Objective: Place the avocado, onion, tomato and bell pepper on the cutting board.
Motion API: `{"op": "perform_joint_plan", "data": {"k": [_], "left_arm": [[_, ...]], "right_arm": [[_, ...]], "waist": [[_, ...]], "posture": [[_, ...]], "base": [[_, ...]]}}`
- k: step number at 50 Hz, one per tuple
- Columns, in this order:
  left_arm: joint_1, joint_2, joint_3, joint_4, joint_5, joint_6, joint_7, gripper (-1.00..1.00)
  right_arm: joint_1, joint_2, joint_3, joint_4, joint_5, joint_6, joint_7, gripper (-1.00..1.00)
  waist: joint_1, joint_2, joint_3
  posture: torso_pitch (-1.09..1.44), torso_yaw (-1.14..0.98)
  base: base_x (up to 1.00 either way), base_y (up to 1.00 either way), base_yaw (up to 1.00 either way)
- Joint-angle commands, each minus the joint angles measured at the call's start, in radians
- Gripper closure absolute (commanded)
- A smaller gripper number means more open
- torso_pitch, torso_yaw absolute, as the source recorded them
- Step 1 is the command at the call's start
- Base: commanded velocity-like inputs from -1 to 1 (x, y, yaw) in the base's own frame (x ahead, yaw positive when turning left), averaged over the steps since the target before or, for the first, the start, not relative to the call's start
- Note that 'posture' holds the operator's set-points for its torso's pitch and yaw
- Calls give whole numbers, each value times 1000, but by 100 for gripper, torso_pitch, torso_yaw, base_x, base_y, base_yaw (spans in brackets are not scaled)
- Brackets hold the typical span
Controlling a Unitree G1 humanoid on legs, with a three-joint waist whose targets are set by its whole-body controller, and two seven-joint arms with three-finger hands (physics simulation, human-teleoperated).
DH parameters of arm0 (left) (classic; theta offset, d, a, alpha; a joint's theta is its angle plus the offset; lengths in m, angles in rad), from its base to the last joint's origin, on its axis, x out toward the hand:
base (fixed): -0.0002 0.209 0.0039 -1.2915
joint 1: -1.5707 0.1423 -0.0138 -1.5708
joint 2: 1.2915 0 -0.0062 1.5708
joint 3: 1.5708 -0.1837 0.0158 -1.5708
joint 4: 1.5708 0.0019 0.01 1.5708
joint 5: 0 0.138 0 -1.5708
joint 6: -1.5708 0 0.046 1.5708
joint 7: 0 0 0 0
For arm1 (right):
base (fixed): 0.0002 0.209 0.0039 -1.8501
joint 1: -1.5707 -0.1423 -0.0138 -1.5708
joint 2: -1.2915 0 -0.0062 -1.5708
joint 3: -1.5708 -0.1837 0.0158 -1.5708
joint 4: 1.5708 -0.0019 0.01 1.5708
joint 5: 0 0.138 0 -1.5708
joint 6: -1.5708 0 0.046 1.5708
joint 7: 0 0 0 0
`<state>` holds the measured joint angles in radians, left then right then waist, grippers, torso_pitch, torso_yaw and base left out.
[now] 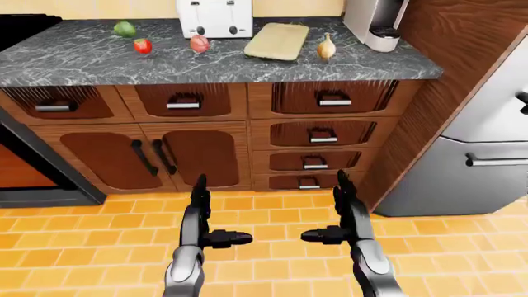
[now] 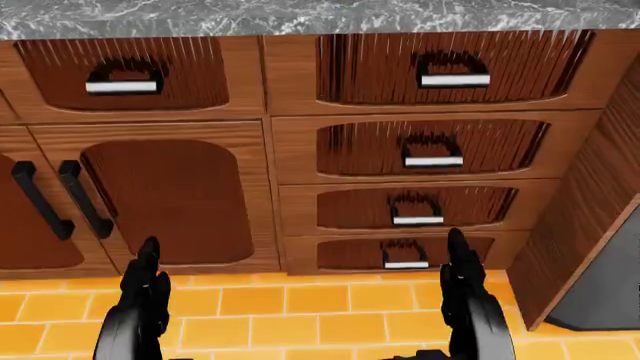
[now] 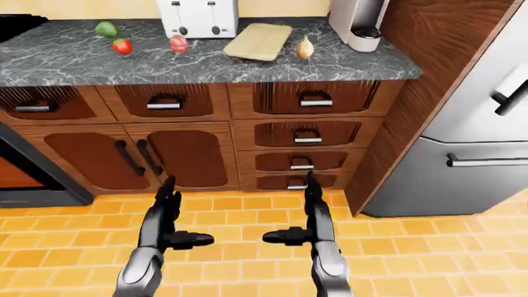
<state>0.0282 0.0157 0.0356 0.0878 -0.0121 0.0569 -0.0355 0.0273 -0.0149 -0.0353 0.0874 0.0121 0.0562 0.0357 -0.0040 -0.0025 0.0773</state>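
Cutting board (image 1: 277, 41) lies bare; the head view crops the countertop (image 2: 300, 19).

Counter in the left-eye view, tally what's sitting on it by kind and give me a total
Produce: 4 — avocado, tomato, bell pepper, onion
Cutting boards: 1 — cutting board, nothing on it
Appliances: 2 — toaster, coffee machine
Total: 7
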Motion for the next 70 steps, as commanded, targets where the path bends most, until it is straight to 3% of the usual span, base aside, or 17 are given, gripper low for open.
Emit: {"op": "perform_joint_plan", "data": {"k": [1, 3, 5, 7, 10, 17, 21, 32, 38, 40, 46, 55, 57, 59, 60, 61, 70], "left_arm": [[-14, 4, 55, -247, -33, -67, 50, -100], [58, 1, 54, -446, -24, -60, 61, -100], [108, -10, 60, -555, -42, -108, 39, -100], [121, -17, 83, -654, -26, -83, 68, -100], [174, -31, 105, -816, -46, -48, 53, -100], [220, -70, 170, -992, -125, -79, 41, -100], [265, -82, 225, -1125, -236, -86, 24, -100], [503, 280, 115, -1135, -360, -447, 290, -100], [513, 314, 92, -1135, -342, -467, 319, -100], [509, 309, 88, -1135, -336, -460, 314, -100], [510, 293, 85, -1135, -330, -454, 295, -100], [514, 287, 81, -1135, -321, -462, 289, -100], [516, 289, 79, -1135, -319, -463, 290, -100], [517, 290, 77, -1135, -317, -465, 292, -100], [518, 291, 76, -1135, -317, -466, 293, -100], [518, 292, 75, -1135, -316, -466, 294, -100], [523, 301, 71, -1135, -322, -475, 297, -100]], "right_arm": [[48, -16, -92, -410, 65, -117, -31, -100], [86, -11, -90, -563, 9, -93, -44, -100], [97, -3, -80, -623, -22, -101, -34, -100], [105, 3, -71, -695, -81, -97, -40, -100], [128, 15, -68, -816, -121, -82, -34, -100], [191, 35, -78, -979, -63, -195, 20, -100], [218, 41, -31, -1025, -66, -220, 56, -100], [280, 23, 32, -1134, -83, -305, 68, -100], [278, 23, 31, -1135, -98, -306, 63, -100], [279, 25, 31, -1135, -100, -309, 66, -100], [280, 30, 29, -1135, -101, -304, 69, -100], [277, 30, 28, -1135, -102, -297, 72, -100], [276, 30, 28, -1135, -102, -294, 73, -100], [277, 30, 25, -1135, -100, -295, 73, -100], [276, 30, 25, -1135, -100, -295, 73, -100], [277, 30, 27, -1135, -103, -297, 74, -100], [279, 31, 32, -1135, -109, -294, 78, -100]], "waist": [[-2, -8, -1], [3, -2, -73], [3, -7, -21], [1, -11, -64], [2, -10, -76], [9, -4, -78], [5, -2, -73], [4, 6, -62], [7, 13, -70], [7, 14, 11], [-5, -36, 20], [-7, 11, 2], [-15, 41, -2], [-10, 107, -24], [8, 81, -6], [-1, 88, 4], [36, 27, -16]], "posture": [[0, 0], [0, 0], [0, 0], [0, 0], [0, 0], [0, 0], [0, 0], [0, 0], [0, 0], [0, 0], [0, 0], [0, 0], [0, 0], [0, 0], [0, 0], [0, 0], [0, 0]], "base": [[0, 0, 0], [0, 0, 0], [0, 0, 0], [0, 0, 0], [0, 0, 0], [0, 0, 0], [0, 0, 0], [0, 0, 0], [3, 0, 0], [45, 0, 0], [47, 0, 0], [46, 0, 0], [47, 0, 0], [46, 0, 0], [47, 0, 0], [47, 0, 0], [47, 0, 0]]}}
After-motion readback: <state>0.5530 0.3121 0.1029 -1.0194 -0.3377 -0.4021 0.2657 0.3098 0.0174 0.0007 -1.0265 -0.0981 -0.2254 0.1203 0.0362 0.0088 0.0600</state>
